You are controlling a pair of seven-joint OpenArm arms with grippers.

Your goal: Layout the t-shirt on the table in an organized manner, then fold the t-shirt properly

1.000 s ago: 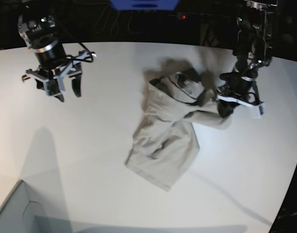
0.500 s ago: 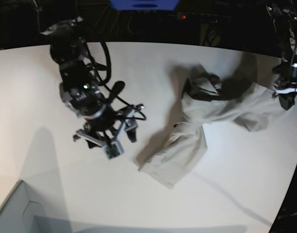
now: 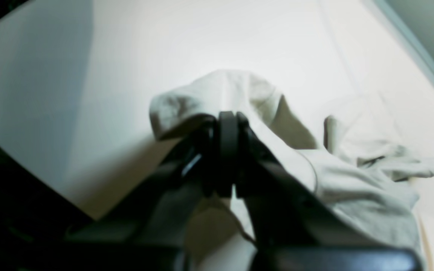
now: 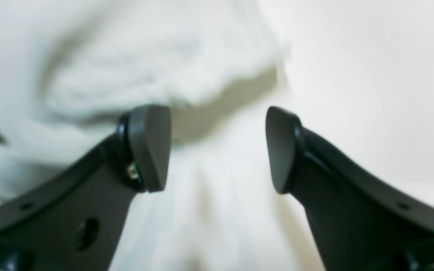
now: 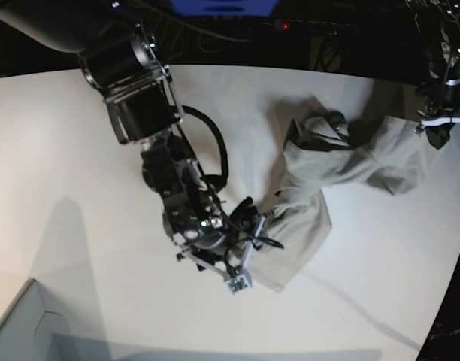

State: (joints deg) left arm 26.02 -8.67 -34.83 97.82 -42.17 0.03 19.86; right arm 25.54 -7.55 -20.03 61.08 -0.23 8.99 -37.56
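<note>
The t-shirt (image 5: 343,162), soft and limp, is stretched rumpled across the table (image 5: 80,150). One end is pinched by the left gripper (image 5: 440,126); the right gripper (image 5: 241,256), jaws spread, is poised over the hem corner, judged the best hold.

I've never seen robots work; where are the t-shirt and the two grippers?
t-shirt (image 5: 343,162): base view, stretched middle.
left gripper (image 3: 227,150): left wrist view, shut tips.
right gripper (image 4: 217,148): right wrist view, gap between open tips.
</note>
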